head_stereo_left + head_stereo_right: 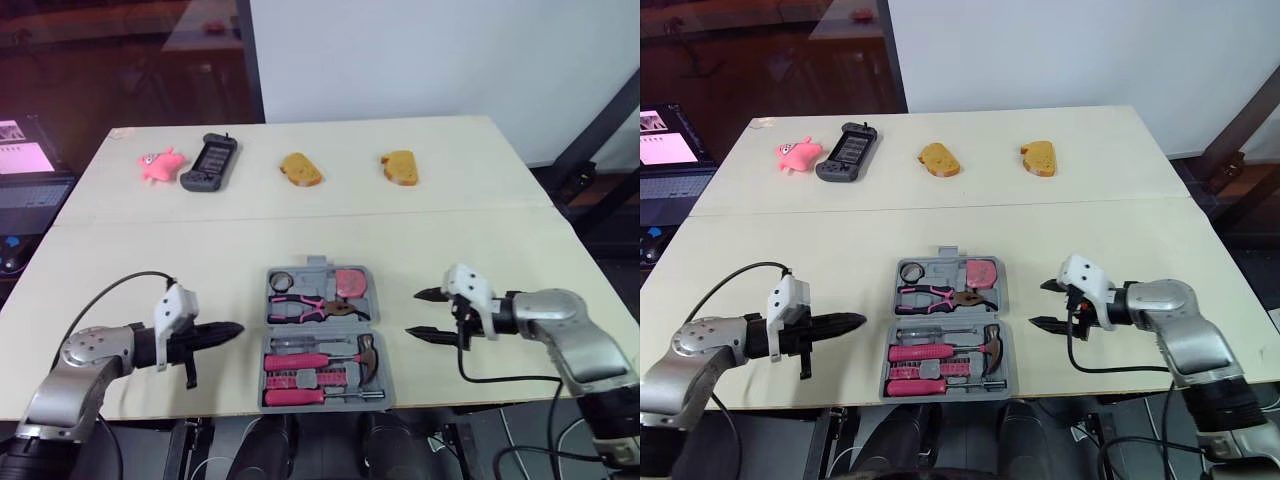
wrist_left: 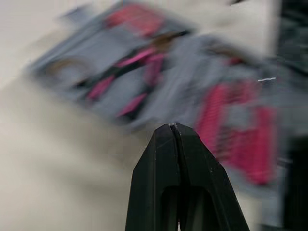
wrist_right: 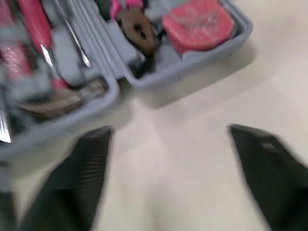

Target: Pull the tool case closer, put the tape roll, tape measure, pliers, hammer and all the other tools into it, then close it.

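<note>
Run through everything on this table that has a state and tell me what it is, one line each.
Tool case: open, both halves flat on the table.
Tape roll: seated in the far half.
Tape measure: seated in the far half.
Pliers: seated in the far half.
Hammer: seated in the near half.
Left gripper: shut, empty, left of the case.
Right gripper: open, empty, right of the case.

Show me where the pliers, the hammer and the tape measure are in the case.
pliers (image 1: 318,305), left eye view, where the pink handles join.
hammer (image 1: 367,352), left eye view, on its metal head.
tape measure (image 1: 350,283), left eye view, middle of its pink body.
</note>
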`<act>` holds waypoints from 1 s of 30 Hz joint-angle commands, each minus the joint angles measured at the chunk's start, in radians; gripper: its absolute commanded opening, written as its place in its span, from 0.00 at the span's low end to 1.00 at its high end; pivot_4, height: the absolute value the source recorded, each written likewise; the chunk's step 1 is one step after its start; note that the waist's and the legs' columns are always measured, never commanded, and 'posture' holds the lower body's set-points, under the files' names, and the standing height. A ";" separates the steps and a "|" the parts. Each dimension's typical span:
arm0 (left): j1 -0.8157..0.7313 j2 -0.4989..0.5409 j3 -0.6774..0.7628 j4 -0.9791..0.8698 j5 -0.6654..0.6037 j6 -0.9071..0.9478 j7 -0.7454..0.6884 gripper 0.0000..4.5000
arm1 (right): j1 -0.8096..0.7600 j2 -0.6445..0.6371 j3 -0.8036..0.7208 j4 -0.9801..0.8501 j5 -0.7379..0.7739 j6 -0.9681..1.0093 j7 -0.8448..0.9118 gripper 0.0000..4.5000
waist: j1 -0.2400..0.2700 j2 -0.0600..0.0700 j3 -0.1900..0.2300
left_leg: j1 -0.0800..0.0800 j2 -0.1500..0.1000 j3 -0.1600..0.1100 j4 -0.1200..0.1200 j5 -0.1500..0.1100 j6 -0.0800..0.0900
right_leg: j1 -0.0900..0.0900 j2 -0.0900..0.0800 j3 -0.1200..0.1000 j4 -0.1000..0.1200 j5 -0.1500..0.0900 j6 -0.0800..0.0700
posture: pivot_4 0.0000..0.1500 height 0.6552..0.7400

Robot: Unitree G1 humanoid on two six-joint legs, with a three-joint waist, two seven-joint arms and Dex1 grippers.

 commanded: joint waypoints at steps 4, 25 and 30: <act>-0.030 -0.016 -0.182 -0.087 0.092 -0.030 0.007 0.00 | -0.030 0.012 -0.061 -0.087 0.184 0.275 -0.051 0.99 | 0.000 0.001 0.000 | 0.000 0.000 0.000 0.000 0.000 0.000 | 0.000 0.000 0.000 0.000 0.000 0.000 | 1.00 1.00; -0.075 -0.133 -0.449 0.043 0.368 -0.070 0.172 0.00 | -0.328 0.299 0.027 0.242 0.224 0.605 -0.363 0.99 | -0.002 0.001 0.000 | 0.000 0.000 0.000 0.000 0.000 0.000 | 0.000 0.000 0.000 0.000 0.001 0.001 | 1.00 1.00; -0.053 -0.115 -0.471 0.016 0.400 -0.054 0.196 0.00 | -0.385 0.386 0.036 0.393 0.205 0.551 -0.382 0.99 | -0.005 0.002 -0.001 | 0.000 0.000 0.001 0.000 0.000 0.000 | -0.001 0.001 0.000 0.000 0.002 0.003 | 1.00 1.00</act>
